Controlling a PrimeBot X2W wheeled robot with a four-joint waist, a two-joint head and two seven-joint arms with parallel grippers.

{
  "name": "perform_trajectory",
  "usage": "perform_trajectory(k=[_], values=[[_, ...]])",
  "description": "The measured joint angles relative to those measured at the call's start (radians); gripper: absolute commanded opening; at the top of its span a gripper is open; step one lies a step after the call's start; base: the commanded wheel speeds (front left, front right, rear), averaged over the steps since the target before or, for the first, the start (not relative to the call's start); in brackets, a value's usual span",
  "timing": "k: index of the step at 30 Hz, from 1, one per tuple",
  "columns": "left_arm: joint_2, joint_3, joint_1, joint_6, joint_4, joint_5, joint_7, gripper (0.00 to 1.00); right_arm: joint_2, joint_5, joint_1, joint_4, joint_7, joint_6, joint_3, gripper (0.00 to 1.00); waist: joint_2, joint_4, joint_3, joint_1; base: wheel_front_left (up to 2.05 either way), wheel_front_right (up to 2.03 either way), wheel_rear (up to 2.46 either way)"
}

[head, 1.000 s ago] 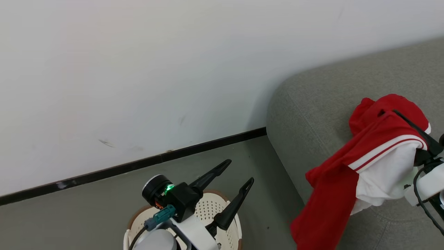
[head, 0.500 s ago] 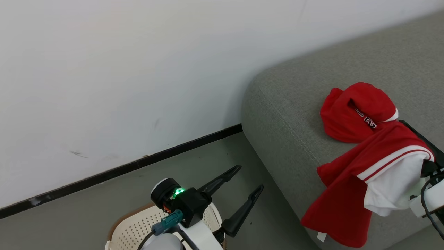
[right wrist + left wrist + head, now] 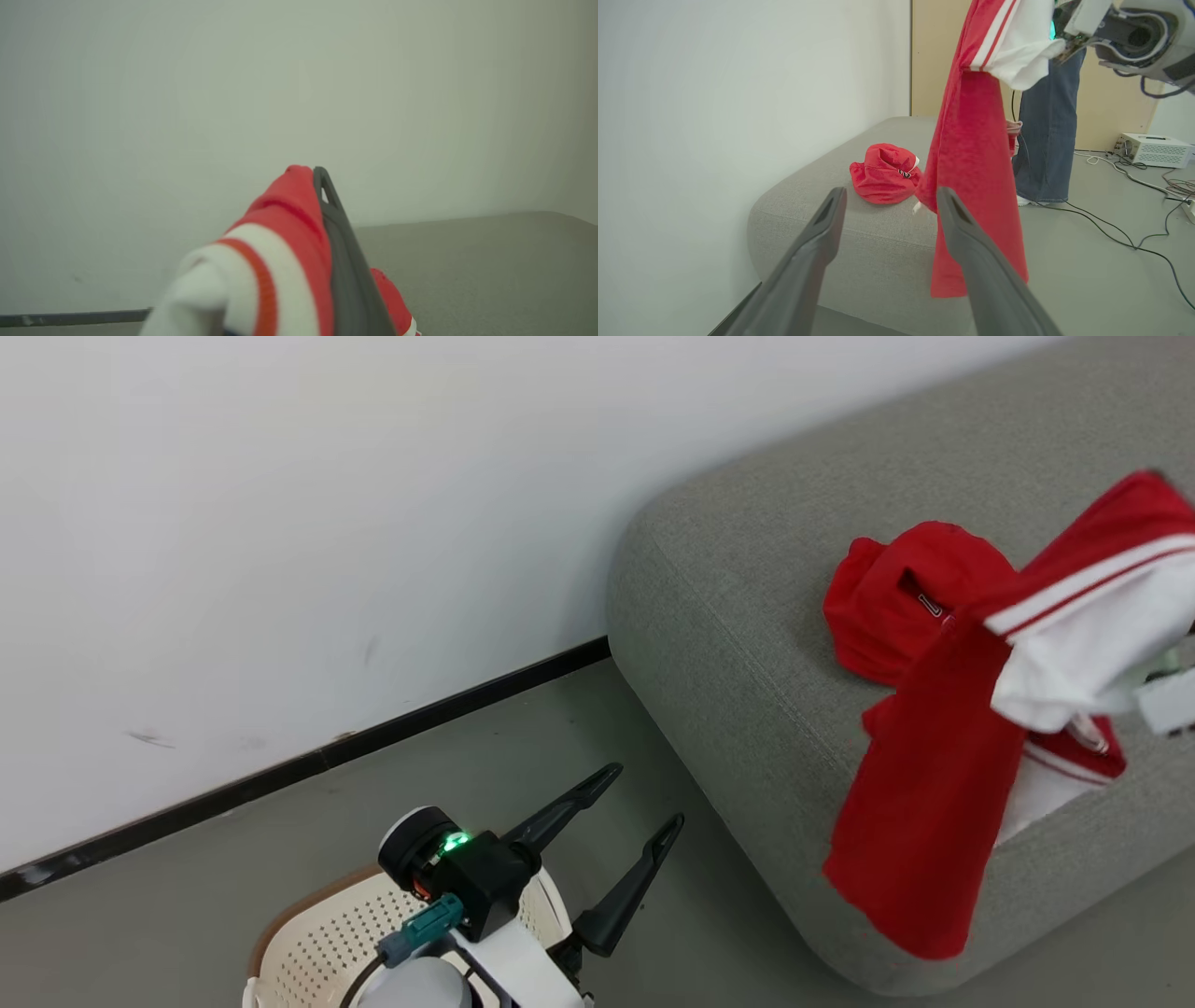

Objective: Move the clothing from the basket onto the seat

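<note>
Fingers [image 3: 341, 261] of the right tool [image 3: 312, 173] are clenched on a red-and-white garment [image 3: 924, 821]. It hangs in the air over the grey sofa [image 3: 738, 607], its red tail dangling past the front edge. Behind it a crumpled red jersey [image 3: 892, 611] with lettering lies on the sofa cushion. The left tool [image 3: 644, 795] is released, its prongs spread wide with nothing between them, above the cream laundry basket [image 3: 317, 943] on the floor [image 3: 280, 859] near the wall [image 3: 280, 523]. In the left wrist view, a person's legs [image 3: 1045, 140] in blue jeans stand beyond the sofa.
</note>
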Motion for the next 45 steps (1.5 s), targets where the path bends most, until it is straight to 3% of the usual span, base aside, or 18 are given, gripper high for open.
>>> perform_trajectory(k=[8,18,30,39,45], values=[[0.026,0.026,-0.002,0.026,-0.045,0.016,0.01,1.0,-0.006,0.064,-0.311,0.1,0.114,0.0,-0.156,0.0,0.0,0.002,0.059,0.0,0.0,0.0,0.0],[0.04,0.038,-0.043,0.046,-0.123,0.06,0.024,1.0,-0.078,0.004,-0.681,0.268,0.231,0.0,-0.281,0.0,0.0,0.034,0.149,0.0,0.0,0.0,0.0],[0.065,0.039,-0.066,0.055,-0.172,0.079,0.046,1.0,-0.11,-0.086,-0.717,0.429,0.25,0.0,-0.32,0.0,0.0,0.079,0.238,0.0,0.0,0.0,0.0],[0.085,0.04,-0.102,0.055,-0.208,0.104,0.075,1.0,-0.132,-0.152,-0.717,0.505,0.198,0.0,-0.356,0.0,0.0,0.115,0.305,-0.0001,0.0,0.0,0.0],[0.088,0.033,-0.113,0.055,-0.224,0.106,0.102,1.0,-0.092,-0.201,-0.671,0.574,0.165,0.0,-0.332,0.0,0.0,0.137,0.348,0.0,0.0,0.0,0.0]])
